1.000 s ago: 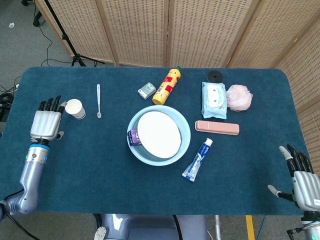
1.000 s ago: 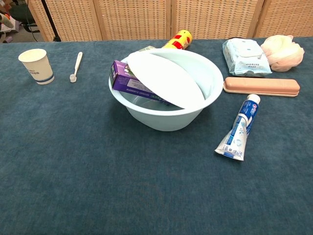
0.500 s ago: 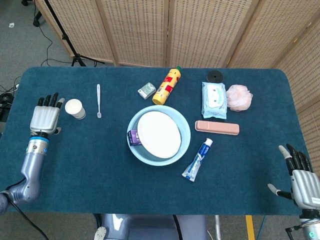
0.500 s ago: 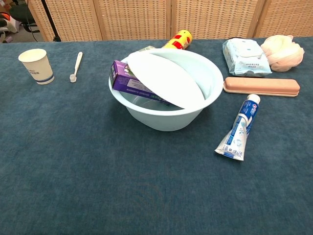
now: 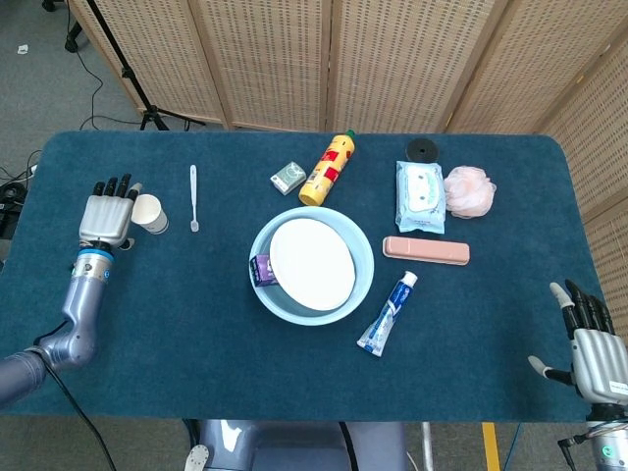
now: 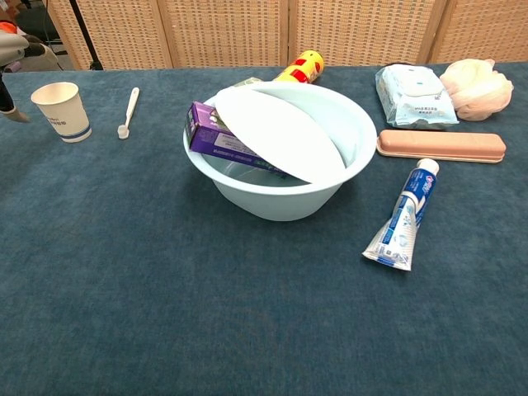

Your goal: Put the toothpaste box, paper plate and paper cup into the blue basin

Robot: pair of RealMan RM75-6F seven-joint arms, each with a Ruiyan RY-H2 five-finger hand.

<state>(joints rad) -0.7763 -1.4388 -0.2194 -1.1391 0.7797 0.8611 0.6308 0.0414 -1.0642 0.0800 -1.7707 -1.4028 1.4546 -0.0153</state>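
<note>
We see a table (image 5: 196, 334) covered in dark blue-green carpet-like cloth, with woven wicker screens (image 5: 392, 59) standing behind it and grey floor beyond, where a black stand leg (image 5: 128, 78) and cables show at the upper left.

At the middle sits the basin (image 5: 363, 257), pale blue. The plate (image 5: 312, 263) lies tilted inside it, and the box (image 6: 206, 132), purple, pokes out from under the plate at the basin's left rim. The cup (image 5: 147, 212) stands upright near the table's left edge, outside the basin.

Our left hand (image 5: 106, 216) is just beside the cup on its left, fingers straight and close together, pointing away from us; it holds nothing, and we cannot tell whether it touches the cup. Our right hand (image 5: 594, 348) hovers at the near right corner, fingers spread, empty.

A white toothbrush (image 5: 194, 196) lies right of the cup. Behind the basin lie a small green box (image 5: 287, 178) and a yellow bottle (image 5: 327, 169). To the right we see a wipes pack (image 5: 420, 196), a pink puff (image 5: 469, 190), a black disc (image 5: 421, 150), a pink case (image 5: 426, 250), and a toothpaste tube (image 5: 388, 314) near the basin's front right.
</note>
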